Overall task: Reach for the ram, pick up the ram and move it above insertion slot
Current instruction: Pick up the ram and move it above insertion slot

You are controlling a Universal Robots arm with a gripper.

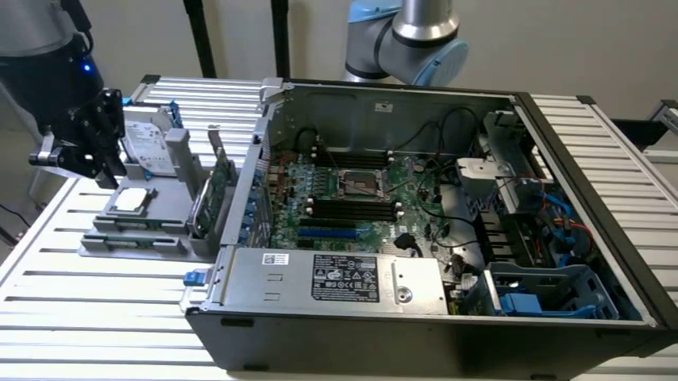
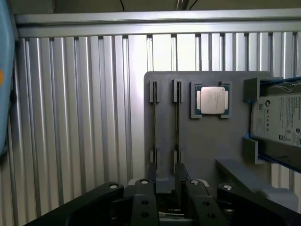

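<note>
- Nearest the wrist camera, I see the gripper with its two black fingers spread apart and nothing clamped between them.
- Just past the fingertips lies the grey fixture plate. The ram sits in one of its two narrow slots, seen edge-on as a thin dark strip. A second stick sits in the neighbouring slot. I note no contact between the fingers and either one.
- Beside those slots, a silver processor rests in a square pocket, and a hard drive sits beyond it at the plate's edge.
- Under the fixture runs the slatted metal table.
- From the exterior view, the gripper hangs over the fixture at the exterior view's left, well apart from the open computer case.
- An upright green expansion card stands between fixture and case.
- Inside the case, the motherboard shows its black slots, unoccupied.
</note>
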